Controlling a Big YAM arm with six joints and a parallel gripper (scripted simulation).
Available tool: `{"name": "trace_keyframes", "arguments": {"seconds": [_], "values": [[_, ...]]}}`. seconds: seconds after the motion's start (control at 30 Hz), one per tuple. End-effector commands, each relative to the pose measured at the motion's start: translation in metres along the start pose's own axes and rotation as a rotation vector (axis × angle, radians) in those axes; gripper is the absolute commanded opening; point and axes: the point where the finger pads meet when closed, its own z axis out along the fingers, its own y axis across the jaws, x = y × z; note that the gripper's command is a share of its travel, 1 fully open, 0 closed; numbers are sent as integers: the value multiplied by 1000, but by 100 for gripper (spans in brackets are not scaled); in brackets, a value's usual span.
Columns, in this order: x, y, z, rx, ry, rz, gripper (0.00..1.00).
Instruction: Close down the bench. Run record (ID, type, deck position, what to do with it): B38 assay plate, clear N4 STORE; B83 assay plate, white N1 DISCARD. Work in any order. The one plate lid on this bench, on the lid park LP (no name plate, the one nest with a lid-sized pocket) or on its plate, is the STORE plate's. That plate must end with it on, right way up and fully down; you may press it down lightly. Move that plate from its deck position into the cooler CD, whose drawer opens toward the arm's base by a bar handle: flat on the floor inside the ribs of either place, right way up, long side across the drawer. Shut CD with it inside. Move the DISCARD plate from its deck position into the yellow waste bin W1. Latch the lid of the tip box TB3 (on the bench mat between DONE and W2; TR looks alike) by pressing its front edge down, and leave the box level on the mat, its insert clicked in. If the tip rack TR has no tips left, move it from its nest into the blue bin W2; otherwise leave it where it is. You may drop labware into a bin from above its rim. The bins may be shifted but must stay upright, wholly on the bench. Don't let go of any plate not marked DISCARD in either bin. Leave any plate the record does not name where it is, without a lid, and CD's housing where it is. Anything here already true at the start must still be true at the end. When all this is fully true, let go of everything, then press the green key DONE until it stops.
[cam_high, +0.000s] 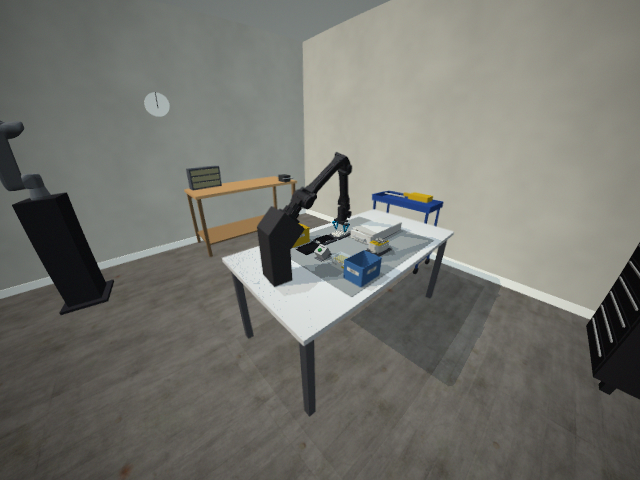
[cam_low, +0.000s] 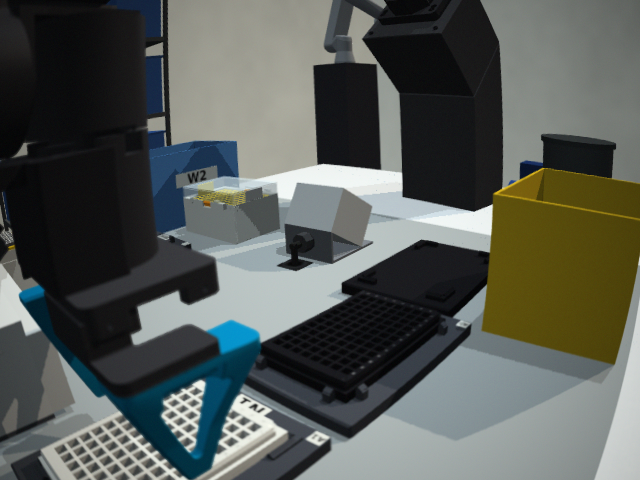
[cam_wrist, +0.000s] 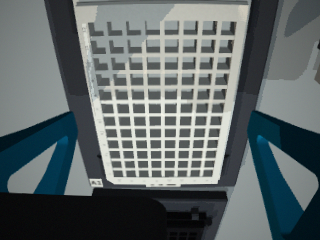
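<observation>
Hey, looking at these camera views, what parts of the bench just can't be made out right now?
- Clear plate and cooler: top view, too small; exterior view, outside the frame or behind the tool.
- White plate: near end cut off by the exterior view's bottom edge, partly covered by a blue finger.
- Yellow bin: contents hidden by its front wall.
- W2 bin: inside not visible; the tip box stands in front.
- Nest label: wrist view, blurred, unreadable.

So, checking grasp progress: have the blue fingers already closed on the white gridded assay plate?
No, the blue fingers stand wide apart on either side of the white gridded assay plate, not touching it.
</observation>
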Motion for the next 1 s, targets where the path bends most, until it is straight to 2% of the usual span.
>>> {"name": "trace_keyframes", "arguments": {"seconds": [0.0, 0.37, 0.4, 0.5, 0.67, 0.7, 0.8, 0.97], "values": [[-9, -2, 4, 0, -9, 2, 100], [-9, -2, 4, 0, -9, 2, 100], [-17, -3, 4, -1, -24, 7, 100], [-20, -4, 8, -3, -34, 8, 100], [-13, -4, 14, 0, -21, 4, 100], [-11, 3, 13, -7, -16, -4, 100], [-20, -2, 17, -5, -34, 5, 100], [-13, -3, 24, -1, -19, 3, 100]]}}
